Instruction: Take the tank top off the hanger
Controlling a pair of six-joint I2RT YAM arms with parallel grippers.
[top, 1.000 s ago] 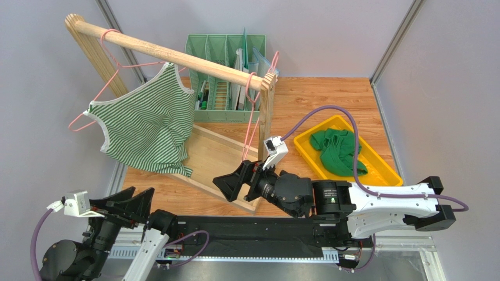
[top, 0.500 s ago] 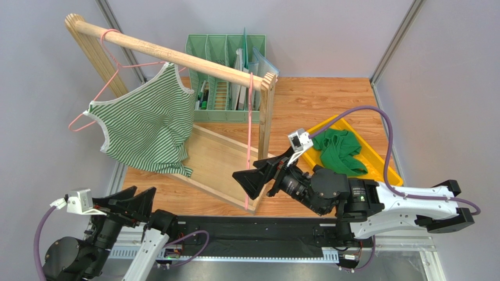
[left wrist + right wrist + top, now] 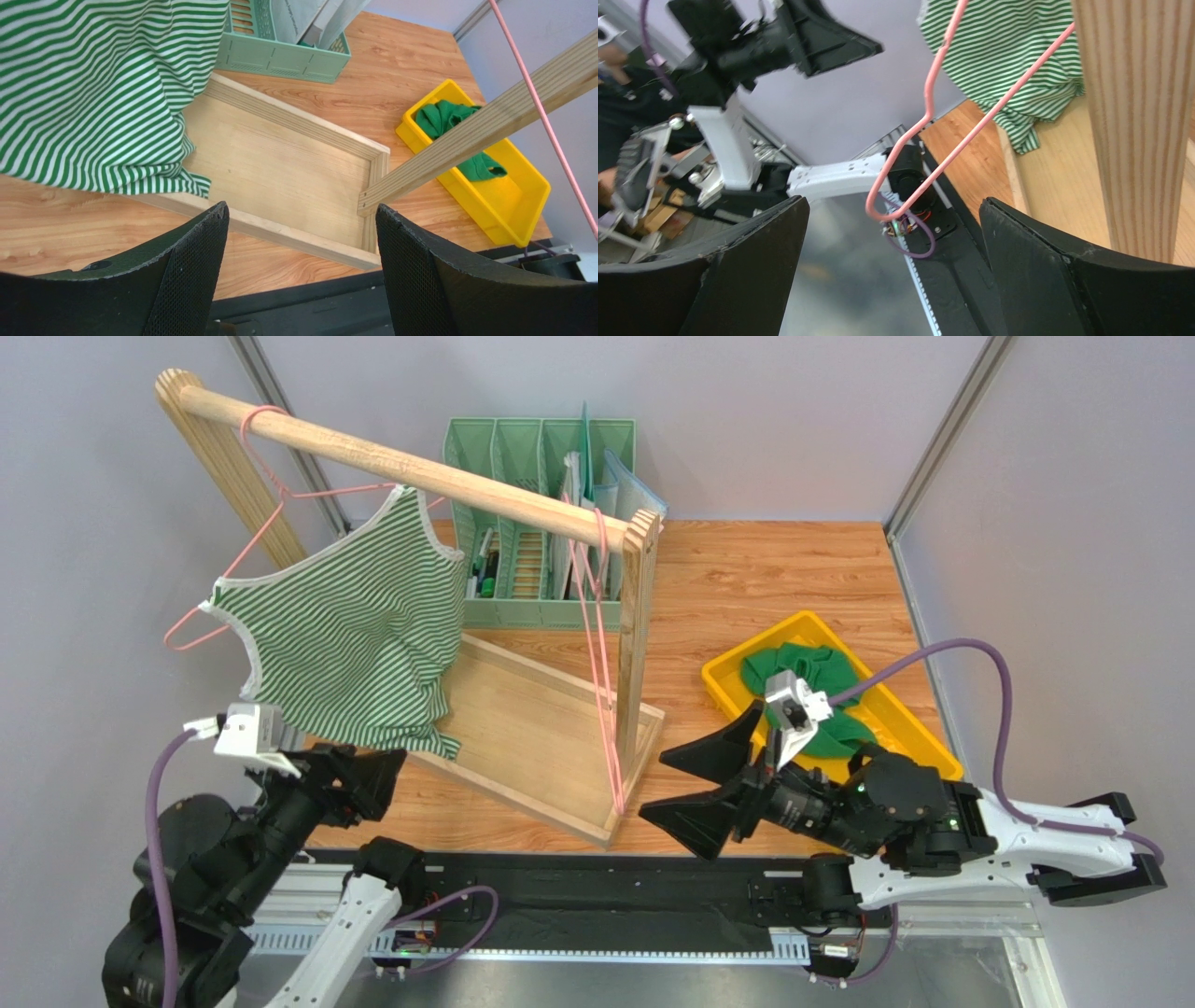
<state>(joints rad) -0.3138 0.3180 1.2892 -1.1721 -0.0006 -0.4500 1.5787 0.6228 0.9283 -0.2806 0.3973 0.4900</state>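
A green-and-white striped tank top (image 3: 354, 627) hangs on a pink hanger (image 3: 261, 518) from the wooden rail (image 3: 421, 473) at the left. It also shows in the left wrist view (image 3: 91, 91) and in the right wrist view (image 3: 1011, 63). My left gripper (image 3: 359, 781) is open and empty, just below the top's hem. My right gripper (image 3: 716, 781) is open and empty, right of the rack's post (image 3: 638, 637). A second, bare pink hanger (image 3: 603, 658) hangs at the rail's right end and shows in the right wrist view (image 3: 948, 119).
The rack stands on a wooden tray base (image 3: 540, 756). A green file organiser (image 3: 540, 518) stands behind it. A yellow tray (image 3: 919, 742) with a green cloth (image 3: 807, 686) lies at the right. Grey walls close in both sides.
My right gripper has drawn back to the right, away from the bare hanger, which now swings free. My left gripper has moved forward under the tank top's hem.
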